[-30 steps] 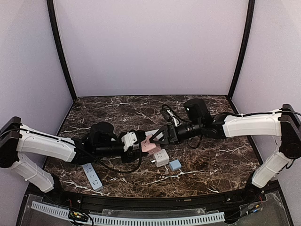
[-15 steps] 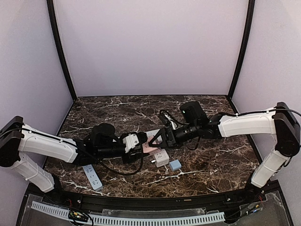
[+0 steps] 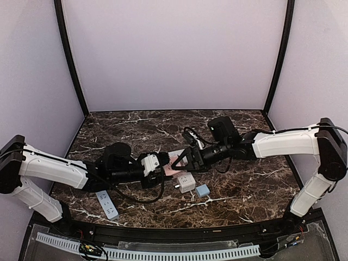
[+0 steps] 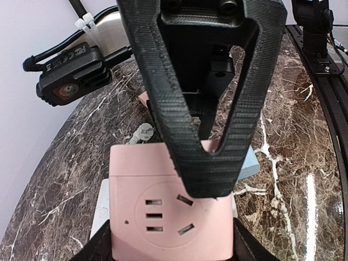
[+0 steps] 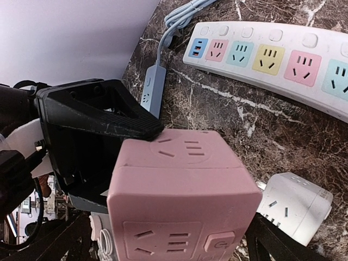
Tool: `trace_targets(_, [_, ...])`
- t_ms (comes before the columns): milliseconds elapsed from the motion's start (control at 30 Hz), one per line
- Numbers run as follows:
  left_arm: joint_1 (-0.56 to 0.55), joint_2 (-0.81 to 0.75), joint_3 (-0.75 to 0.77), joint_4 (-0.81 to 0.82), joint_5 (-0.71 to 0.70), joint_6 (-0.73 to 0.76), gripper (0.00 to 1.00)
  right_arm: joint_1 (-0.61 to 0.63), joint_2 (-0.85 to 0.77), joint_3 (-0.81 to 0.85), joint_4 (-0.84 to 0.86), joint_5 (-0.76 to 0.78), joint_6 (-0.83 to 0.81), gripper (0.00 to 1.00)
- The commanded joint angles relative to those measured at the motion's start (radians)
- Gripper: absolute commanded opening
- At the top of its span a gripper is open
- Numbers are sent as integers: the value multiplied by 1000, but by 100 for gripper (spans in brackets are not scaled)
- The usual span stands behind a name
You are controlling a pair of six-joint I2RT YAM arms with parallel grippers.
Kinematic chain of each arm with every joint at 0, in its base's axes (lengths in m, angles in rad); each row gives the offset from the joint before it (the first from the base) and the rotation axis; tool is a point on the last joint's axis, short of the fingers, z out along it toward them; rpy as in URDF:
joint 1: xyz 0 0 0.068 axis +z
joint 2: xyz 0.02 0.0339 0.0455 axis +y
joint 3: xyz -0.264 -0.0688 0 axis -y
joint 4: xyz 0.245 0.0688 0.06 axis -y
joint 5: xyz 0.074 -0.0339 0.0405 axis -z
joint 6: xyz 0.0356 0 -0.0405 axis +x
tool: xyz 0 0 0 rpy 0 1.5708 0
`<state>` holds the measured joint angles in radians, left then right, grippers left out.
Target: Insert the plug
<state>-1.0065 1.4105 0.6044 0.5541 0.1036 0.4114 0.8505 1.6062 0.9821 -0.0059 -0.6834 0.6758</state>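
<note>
**A:** What does the overhead view give that the wrist cameras lack?

**B:** The layout. Both arms reach over the dark marble table (image 3: 244,190) and meet just left of centre, with the left gripper (image 3: 159,164) and the right gripper (image 3: 176,161) tip to tip. Just below them in the frame, a white cube-shaped adapter (image 3: 186,182) and a small pale-blue block (image 3: 202,190) sit side by side. A slim blue-grey power strip (image 3: 107,202) lies well apart at lower left. From up there the task's piece is only a pink sliver between the tips.

**A:** And the left wrist view?

**B:** There the pink cube-shaped plastic socket adapter (image 4: 163,217) fills the lower centre, with a socket face toward the lens. It sits between the left gripper's own fingers (image 4: 100,247) at the bottom corners, and both lie against its sides, so that gripper is clamped on it. A black ribbed finger of the right gripper comes down from the top of the frame and overlaps the cube's upper right edge.

**A:** The right wrist view?

**B:** Only that view clearly shows the long white power strip with coloured sockets (image 5: 272,51), flat on the marble across the upper right and apart from the cube. The pink cube is at centre frame, and the left gripper's flat black finger lies on its upper left corner. The right gripper's own fingers are dark blurs in the bottom corners, spread wide with the cube between them. I cannot tell whether they press on it.
</note>
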Motion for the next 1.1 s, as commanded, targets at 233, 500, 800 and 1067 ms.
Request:
trace_targets(233, [-9,-7,-18,99,-15,16,1,11,15,13,62,-67,43,98])
trace_targets(500, [-8,11,-13,116,-20,17,1,22,9,13,81,-96,57,95])
trace_targets(800, [-9,15,-12,125,-18,19,1,34,0,10,90,-102,65,93])
trace_targets(1067, [-7,19,-12,129,-16,18,1,37,0,6,96,-97,66,89])
